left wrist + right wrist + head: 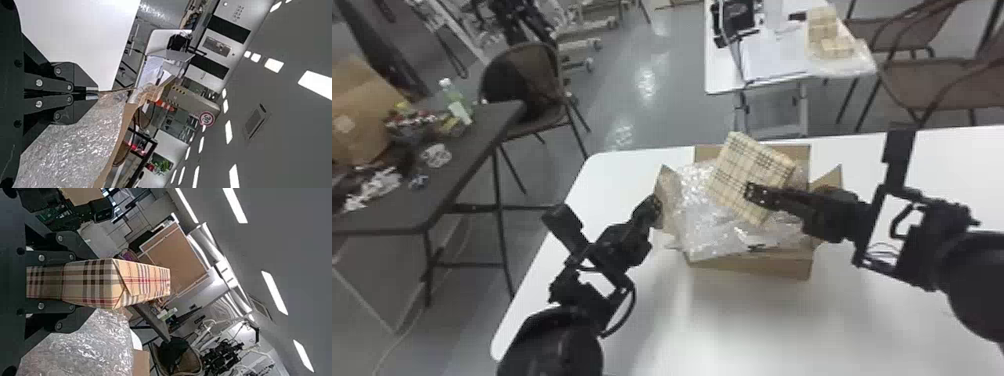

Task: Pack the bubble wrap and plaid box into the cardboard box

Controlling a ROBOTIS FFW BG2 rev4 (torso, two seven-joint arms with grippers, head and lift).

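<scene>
"A robot holds a plaid box (734, 172) above an open cardboard box (749, 267) on a white table (712, 325). Which step is this?"

"Placing the plaid box, by the look of it. The bubble wrap (699, 227) lies in the carton's mouth, crumpled and spilling over the rim; the plaid box hangs tilted over it, clamped between the two fingers of the right gripper (753, 192)."

"Does it touch the wrap?"

"Can't tell from here."

"And the left gripper (92, 93)?"

"Fingers together on the thin edge of a side flap (665, 186) — probably to keep the opening wide."

"What does the next move call for?"

"Levelling the plaid box, lining it up with the opening, then lowering it onto the wrap before the right fingers part. The left likely does best to hold its flap meanwhile."

"The risk?"

"The wrap bulges high — the box could perch on top or slide toward a flap. A gentle push down may be needed."
</scene>
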